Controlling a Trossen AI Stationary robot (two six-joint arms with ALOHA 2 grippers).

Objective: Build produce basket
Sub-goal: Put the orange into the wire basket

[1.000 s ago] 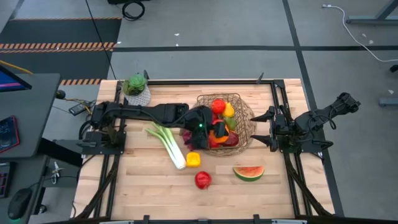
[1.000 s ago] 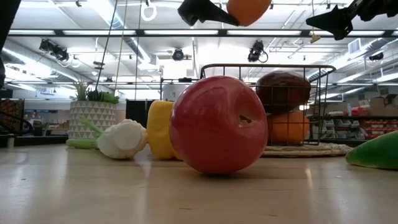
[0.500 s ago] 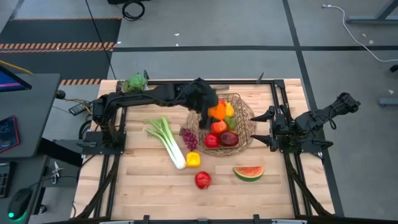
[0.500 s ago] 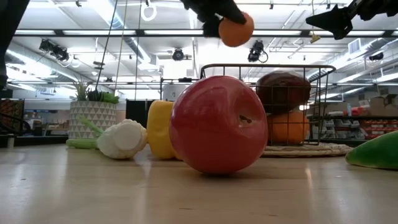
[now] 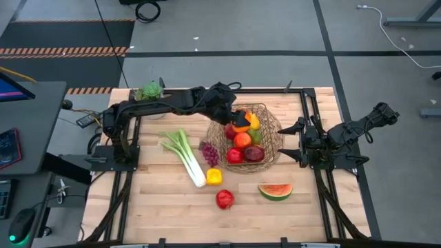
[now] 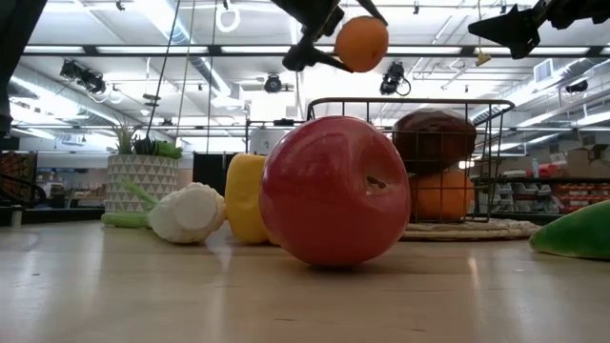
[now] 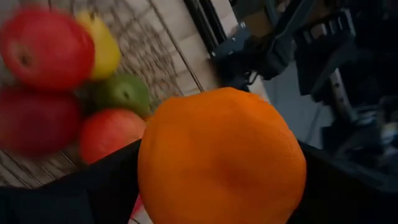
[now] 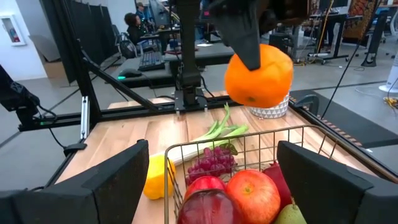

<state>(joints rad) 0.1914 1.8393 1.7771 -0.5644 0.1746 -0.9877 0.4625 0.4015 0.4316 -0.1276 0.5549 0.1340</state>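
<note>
Wooden tabletop above a workshop floor: your left gripper [image 5: 236, 121] holds an orange [image 5: 240, 124] between wide-spread jaws, above the basket [image 5: 272, 141], toward its 10 o'clock rim. Lower it over a gap among the fruit before releasing; the pile looks full, so it may roll. At 6 o'clock lie an apple [image 5: 224, 199] and watermelon slice [image 5: 275, 191]. Your right gripper [image 5: 301, 142] waits open at 3 o'clock.
</note>
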